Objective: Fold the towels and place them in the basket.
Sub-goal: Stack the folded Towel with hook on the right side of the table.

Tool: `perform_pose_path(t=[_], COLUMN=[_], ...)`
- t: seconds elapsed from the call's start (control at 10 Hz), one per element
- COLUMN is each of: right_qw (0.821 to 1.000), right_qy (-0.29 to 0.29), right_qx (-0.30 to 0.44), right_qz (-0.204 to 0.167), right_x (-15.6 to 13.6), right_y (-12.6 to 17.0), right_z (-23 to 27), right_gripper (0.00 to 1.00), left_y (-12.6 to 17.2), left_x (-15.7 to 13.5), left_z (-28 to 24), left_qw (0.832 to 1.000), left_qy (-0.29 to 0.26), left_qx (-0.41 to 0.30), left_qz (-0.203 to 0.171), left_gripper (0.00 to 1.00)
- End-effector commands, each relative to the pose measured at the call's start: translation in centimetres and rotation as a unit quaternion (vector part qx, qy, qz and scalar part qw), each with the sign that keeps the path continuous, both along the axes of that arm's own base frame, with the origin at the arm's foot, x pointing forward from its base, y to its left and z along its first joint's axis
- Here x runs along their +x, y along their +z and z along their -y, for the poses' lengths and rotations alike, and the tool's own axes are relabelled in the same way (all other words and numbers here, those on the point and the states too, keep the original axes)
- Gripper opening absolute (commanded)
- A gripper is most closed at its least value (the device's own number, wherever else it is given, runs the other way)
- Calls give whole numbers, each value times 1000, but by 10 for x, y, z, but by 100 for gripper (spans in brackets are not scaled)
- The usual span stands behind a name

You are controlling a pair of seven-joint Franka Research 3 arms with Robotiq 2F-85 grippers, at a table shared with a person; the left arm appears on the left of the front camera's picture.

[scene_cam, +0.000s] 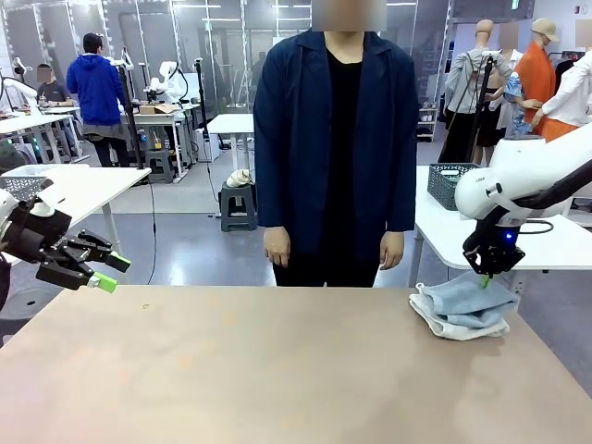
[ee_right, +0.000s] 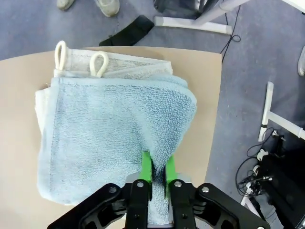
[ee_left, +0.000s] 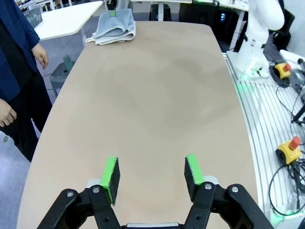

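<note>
Two folded towels lie stacked at the table's far right corner, the pale blue-grey towel (scene_cam: pixel 472 298) on top of the white towel (scene_cam: pixel 455 326). The right wrist view shows the blue towel (ee_right: pixel 109 119) covering the white one (ee_right: pixel 133 67), whose two hanging loops stick out. My right gripper (scene_cam: pixel 483 275) (ee_right: pixel 158 168) stands over the stack, its green pads pinched on a raised ridge of the blue towel. Over the near left edge of the table hovers my left gripper (scene_cam: pixel 109 272) (ee_left: pixel 151 174), open, nothing between its fingers. The dark mesh basket (scene_cam: pixel 451 183) sits on a white side table behind the right corner.
A person in a dark jacket (scene_cam: pixel 335 139) stands at the far side, hands hanging down. The brown tabletop (scene_cam: pixel 277 370) stretches between both grippers. White side tables (scene_cam: pixel 83 185) stand beyond the far corners. The right arm's base (ee_left: pixel 259 33) and emergency-stop buttons (ee_left: pixel 291 145) sit beside the table.
</note>
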State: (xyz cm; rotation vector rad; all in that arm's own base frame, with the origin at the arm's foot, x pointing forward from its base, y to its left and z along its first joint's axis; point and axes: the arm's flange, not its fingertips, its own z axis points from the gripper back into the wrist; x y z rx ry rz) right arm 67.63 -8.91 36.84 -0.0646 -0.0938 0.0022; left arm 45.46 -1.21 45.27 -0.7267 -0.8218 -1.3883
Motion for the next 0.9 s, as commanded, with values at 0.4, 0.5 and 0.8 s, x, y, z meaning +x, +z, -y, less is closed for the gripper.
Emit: perform_pose_path(t=[0.4,0.5,0.8], right_qw=[998,998,996], right_qy=[55,63,85], right_qx=[15,28,26], right_qz=[0,-7,20], right_x=[-4,-16,-97], right_y=[38,62,192], right_z=[12,10,7], right_gripper=[79,79,79], left_y=[1,1,1], left_x=[0,0,0], left_z=[-1,-1,-1], left_qw=[1000,1000,1000], left_qy=[-5,-5,-5], left_qx=[-1,-1,-1], left_qz=[2,2,2], left_gripper=[70,70,70])
